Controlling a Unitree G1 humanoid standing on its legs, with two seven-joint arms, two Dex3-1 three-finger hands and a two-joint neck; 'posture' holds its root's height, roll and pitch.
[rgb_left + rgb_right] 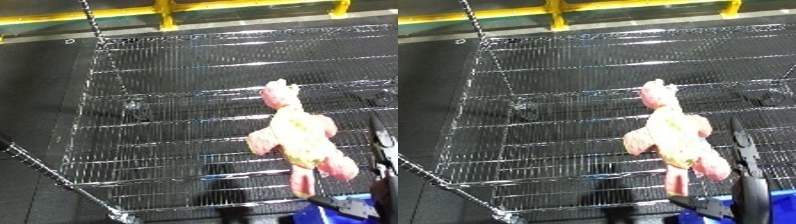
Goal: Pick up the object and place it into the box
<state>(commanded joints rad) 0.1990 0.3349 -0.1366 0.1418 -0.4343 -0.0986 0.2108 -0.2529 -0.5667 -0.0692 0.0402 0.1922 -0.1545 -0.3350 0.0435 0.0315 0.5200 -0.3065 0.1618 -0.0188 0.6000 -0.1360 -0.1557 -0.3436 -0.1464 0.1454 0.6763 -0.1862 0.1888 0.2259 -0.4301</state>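
The right robot hand (746, 165) is seen at the lower right, with black fingers held straight and nothing held. Just beside it lies the pink and yellow soft plush toy (672, 136), flat on the shiny wire mesh shelf (558, 90). A blue bin (704, 216) peeks in below. The toy's thick middle should be closed around, then lifted straight up and carried to the bin.

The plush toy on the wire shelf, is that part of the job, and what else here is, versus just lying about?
Part of the job:
- pink and yellow plush toy, lying on the shelf
- blue bin, only a corner shows
- right robot hand, beside the toy

Just there:
- wire shelf
- yellow rail
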